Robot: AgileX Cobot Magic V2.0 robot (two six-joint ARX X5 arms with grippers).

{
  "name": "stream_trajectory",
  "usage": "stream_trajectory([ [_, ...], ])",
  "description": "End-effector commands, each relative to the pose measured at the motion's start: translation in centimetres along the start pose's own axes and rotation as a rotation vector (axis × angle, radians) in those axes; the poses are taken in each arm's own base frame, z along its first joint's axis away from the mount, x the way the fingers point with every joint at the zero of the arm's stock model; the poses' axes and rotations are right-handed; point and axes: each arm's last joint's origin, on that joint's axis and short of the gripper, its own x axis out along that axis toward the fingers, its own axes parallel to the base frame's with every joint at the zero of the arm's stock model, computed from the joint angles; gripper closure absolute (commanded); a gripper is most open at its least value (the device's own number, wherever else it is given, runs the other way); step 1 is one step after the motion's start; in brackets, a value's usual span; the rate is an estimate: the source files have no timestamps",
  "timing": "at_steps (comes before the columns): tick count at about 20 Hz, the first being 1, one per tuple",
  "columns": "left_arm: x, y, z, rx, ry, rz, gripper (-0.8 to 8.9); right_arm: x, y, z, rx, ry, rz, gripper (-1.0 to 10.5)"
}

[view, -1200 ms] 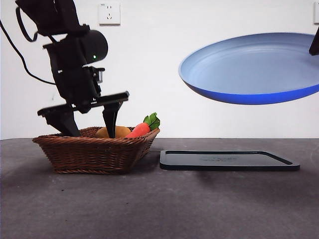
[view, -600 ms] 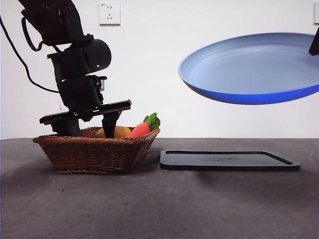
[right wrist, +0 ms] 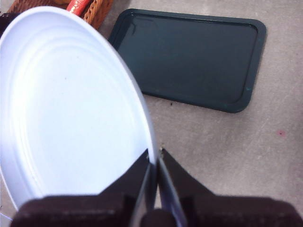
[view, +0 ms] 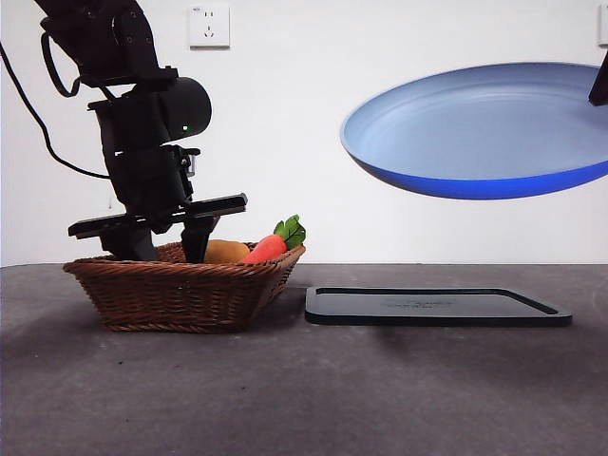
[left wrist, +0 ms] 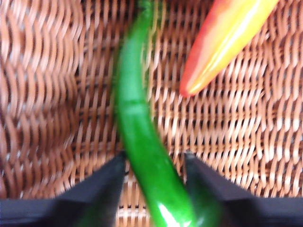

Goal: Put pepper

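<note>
Left wrist view shows the pepper (left wrist: 142,142) lying on the woven floor of the basket (left wrist: 52,94), running lengthwise straight between the jaws of the left gripper (left wrist: 154,189). The jaws stand apart, one on each side of the pepper's thick end and just beside it, not yet pressing as far as I can tell. The carrot (left wrist: 222,38) lies off to one side beyond the jaws, its tip near the pepper but apart from it.

From the front, the left gripper (view: 166,242) is down inside the basket (view: 180,290) on the desk (view: 304,399), next to the carrot (view: 271,245) and a tan potato (view: 226,252); the pepper itself is hidden below the rim there.

The right gripper (right wrist: 155,161) has its jaws clamped on the rim of a blue plate (right wrist: 66,104), holding it up in the air over a dark tray (right wrist: 199,61). In the front view the plate (view: 484,128) hangs well above the tray (view: 437,306).

So I'd judge this as early: the reach is done, but the grab, the lift and the carry, most likely to the plate, are all left.
</note>
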Motion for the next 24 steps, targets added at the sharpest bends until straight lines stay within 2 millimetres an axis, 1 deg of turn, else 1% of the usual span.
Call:
stream_trajectory([
  [1, 0.4, -0.3, 0.2, -0.008, 0.009, 0.007, 7.03, -0.1, 0.1, 0.4, -0.001, -0.016, 0.008, 9.4],
  [3, 0.4, -0.3, 0.2, -0.039, 0.005, 0.006, 7.15, -0.1, 0.1, 0.4, -0.001, -0.016, 0.008, 9.4],
  [5, 0.4, -0.3, 0.3, -0.051, 0.0, 0.004, 7.55, -0.1, 0.1, 0.4, -0.001, -0.016, 0.008, 9.4],
  [9, 0.2, -0.3, 0.3, -0.055, -0.003, 0.002, 7.55, -0.1, 0.1, 0.4, -0.001, -0.016, 0.008, 9.4],
  [12, -0.7, -0.4, 0.4, -0.054, -0.02, -0.007, 7.55, -0.1, 0.1, 0.4, -0.001, -0.016, 0.008, 9.4],
  [16, -3.1, -0.5, 0.6, -0.054, -0.069, -0.031, 7.55, -0.1, 0.1, 0.4, -0.001, -0.017, 0.008, 9.4],
  [18, -4.6, -0.5, 0.7, -0.052, -0.095, -0.045, 7.55, -0.1, 0.1, 0.4, -0.001, -0.017, 0.008, 9.4],
  [20, -6.2, -0.7, 0.6, -0.048, -0.105, -0.096, 7.55, -0.1, 0.0, 0.4, 0.005, -0.014, 0.008, 9.4],
  [22, -7.8, -1.1, 0.3, -0.026, -0.114, -0.162, 7.55, 0.4, -0.1, 0.5, 0.021, -0.006, 0.008, 9.4],
  [24, -9.3, -1.9, -0.1, 0.023, -0.12, -0.238, 7.55, 1.4, -0.4, 0.7, 0.059, 0.019, 0.01, 9.4],
])
